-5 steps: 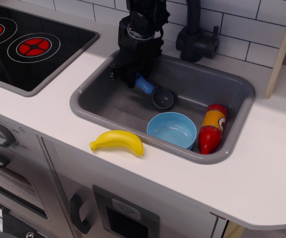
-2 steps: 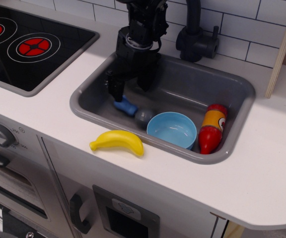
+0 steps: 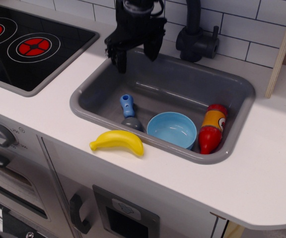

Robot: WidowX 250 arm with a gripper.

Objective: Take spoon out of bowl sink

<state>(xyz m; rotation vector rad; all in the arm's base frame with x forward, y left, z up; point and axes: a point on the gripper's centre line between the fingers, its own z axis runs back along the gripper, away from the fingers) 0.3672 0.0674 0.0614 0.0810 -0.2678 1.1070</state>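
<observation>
Observation.image shows that the black gripper (image 3: 135, 47) has released and risen above the back-left rim of the grey plastic sink (image 3: 240, 84), jaws spread and empty. The blue-handled toy spoon (image 3: 129, 113) now lies on the sink floor, just beside the light-blue round bowl (image 3: 172, 130), well below the gripper, so the task looks done.

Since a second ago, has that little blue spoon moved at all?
Yes. The spoon was up near the sink's back wall in the gripper; now it lies free on the sink floor, nearer the front rim, just left of the bowl.
</observation>
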